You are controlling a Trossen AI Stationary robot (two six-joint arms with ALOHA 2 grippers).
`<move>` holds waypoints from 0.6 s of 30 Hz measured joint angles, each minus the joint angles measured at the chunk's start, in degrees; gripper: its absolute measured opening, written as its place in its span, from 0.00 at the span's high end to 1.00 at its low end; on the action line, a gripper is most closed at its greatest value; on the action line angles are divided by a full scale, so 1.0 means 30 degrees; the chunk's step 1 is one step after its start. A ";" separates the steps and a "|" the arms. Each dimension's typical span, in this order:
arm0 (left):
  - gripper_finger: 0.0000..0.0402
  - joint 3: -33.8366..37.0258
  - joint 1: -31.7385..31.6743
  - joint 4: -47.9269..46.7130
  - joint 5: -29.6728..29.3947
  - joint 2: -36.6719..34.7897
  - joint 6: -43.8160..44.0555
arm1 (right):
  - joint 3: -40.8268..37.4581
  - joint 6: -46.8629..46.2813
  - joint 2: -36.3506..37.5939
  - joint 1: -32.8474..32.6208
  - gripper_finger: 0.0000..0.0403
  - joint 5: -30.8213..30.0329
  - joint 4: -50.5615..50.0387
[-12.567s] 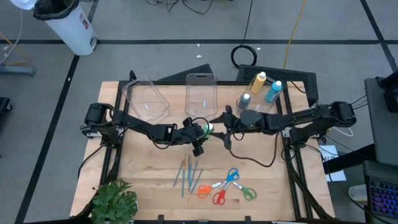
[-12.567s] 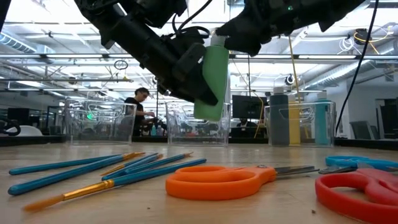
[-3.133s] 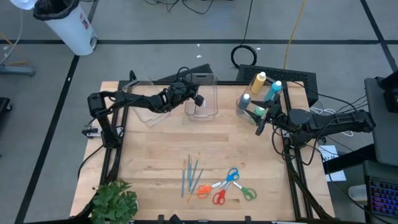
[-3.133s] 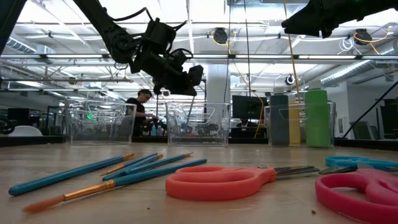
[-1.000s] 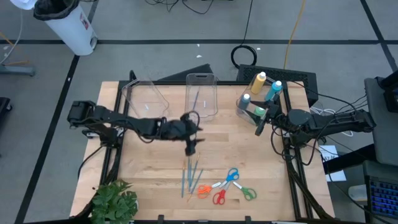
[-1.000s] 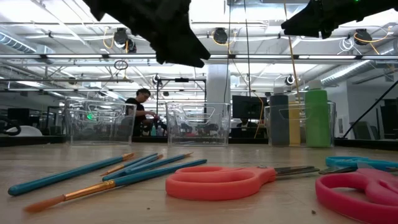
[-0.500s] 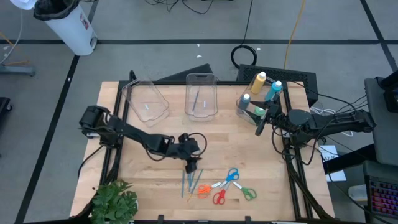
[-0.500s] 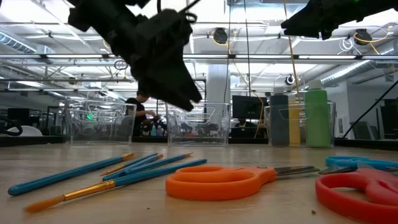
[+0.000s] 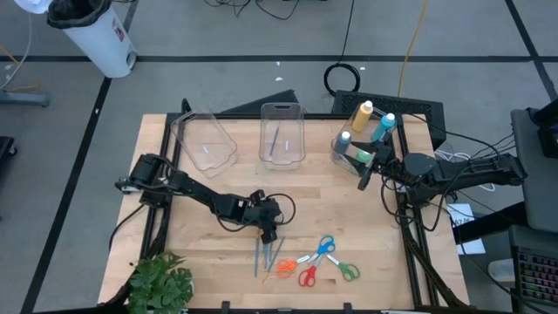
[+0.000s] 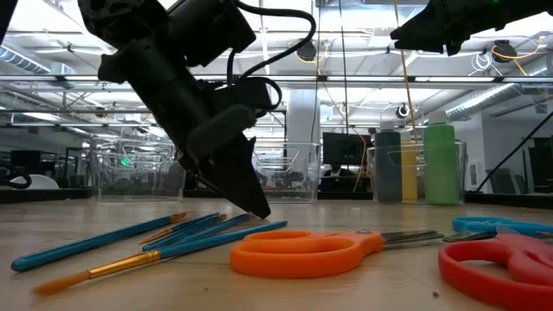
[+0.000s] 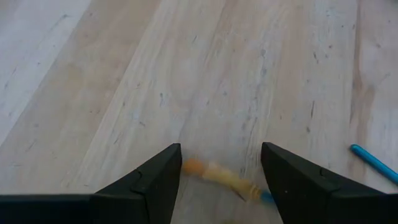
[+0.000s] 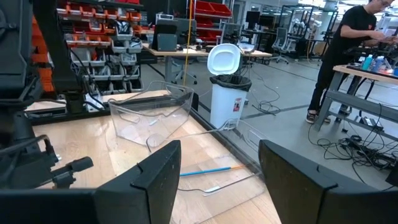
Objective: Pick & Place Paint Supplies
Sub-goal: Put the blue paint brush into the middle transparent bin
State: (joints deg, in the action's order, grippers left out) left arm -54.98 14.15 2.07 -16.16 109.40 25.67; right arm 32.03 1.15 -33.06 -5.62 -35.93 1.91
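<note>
Orange-tipped brush (image 11: 221,176) lies crosswise between your left gripper's (image 9: 268,234) spread fingers, at the top of the brush cluster (image 9: 268,249) on the table (image 9: 349,209); lower straight and close. Right gripper (image 9: 364,174) waits open, far off by the bottles (image 9: 366,126).

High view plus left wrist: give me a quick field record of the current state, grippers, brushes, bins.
left gripper: open, low over the far ends of the brushes, one brush tip between its fingers
right gripper: open, waiting beside the paint bottles
middle bin: one brush inside
left bin: upright, set at an angle, contents unclear
scissors: four pairs on the table, untouched
plant: near-left corner
</note>
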 joint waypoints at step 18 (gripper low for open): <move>0.68 -0.0055 0.0004 -0.2615 -0.0485 0.0248 0.1872 | 0.0000 -0.0146 0.0000 0.0005 0.48 0.0002 -0.0007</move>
State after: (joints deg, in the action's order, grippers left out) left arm -55.15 14.16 -5.78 -17.62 110.15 31.29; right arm 32.03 0.71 -33.06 -5.61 -35.92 1.89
